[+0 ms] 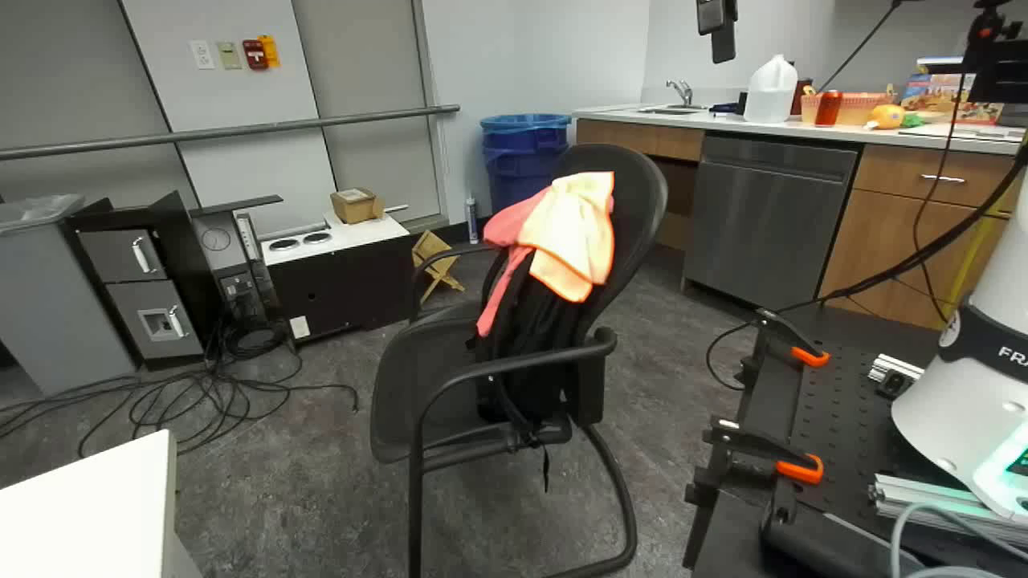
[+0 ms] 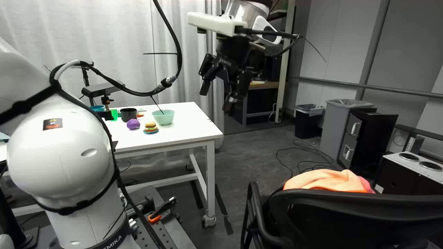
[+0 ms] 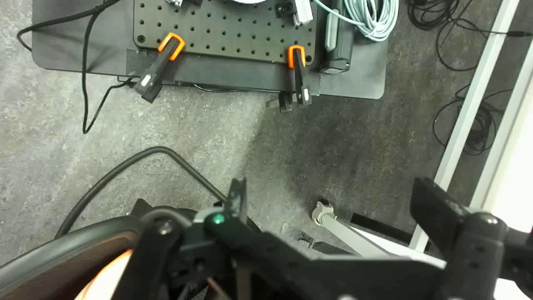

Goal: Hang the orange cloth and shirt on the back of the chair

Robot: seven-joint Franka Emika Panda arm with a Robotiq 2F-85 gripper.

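Gripper [image 3: 335, 204] hung empty, jaws spread wide. In an exterior view the orange cloth [image 2: 322, 181] was at its 4 o'clock, lower, well apart, on the seat side of the back of the chair [image 2: 346, 218], none hanging down its rear. Pink fabric [image 1: 510, 225], maybe the shirt, sat partly behind it. My read: mostly hung; any fix meant a reach toward 4 o'clock.
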